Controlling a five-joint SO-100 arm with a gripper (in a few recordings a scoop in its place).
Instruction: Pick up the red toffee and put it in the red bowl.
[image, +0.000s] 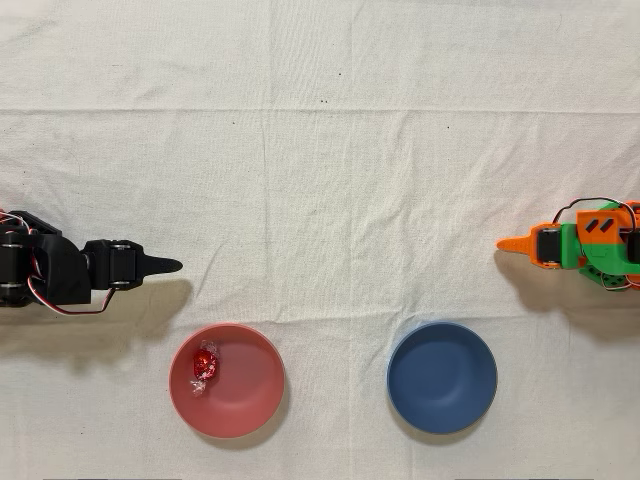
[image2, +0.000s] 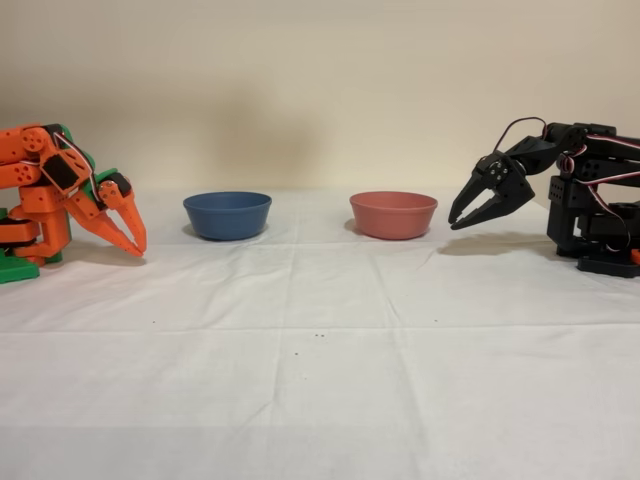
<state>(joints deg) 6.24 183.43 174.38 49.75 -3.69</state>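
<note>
Overhead view: red toffee (image: 205, 362) already lies in red bowl (image: 227, 380), lower left; claw (image: 165, 265) sits empty above it, left edge | Fixed view: claw (image2: 470, 215) closed, right of bowl (image2: 393, 214) | you should park the arm clear, avoid nudging the bowl.

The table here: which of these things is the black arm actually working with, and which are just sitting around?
Part of the job:
- red toffee, already lying inside the red bowl
- black arm's gripper, closed, holding nothing

Just sitting there:
- blue bowl
- idle orange arm
- white tablecloth
</note>
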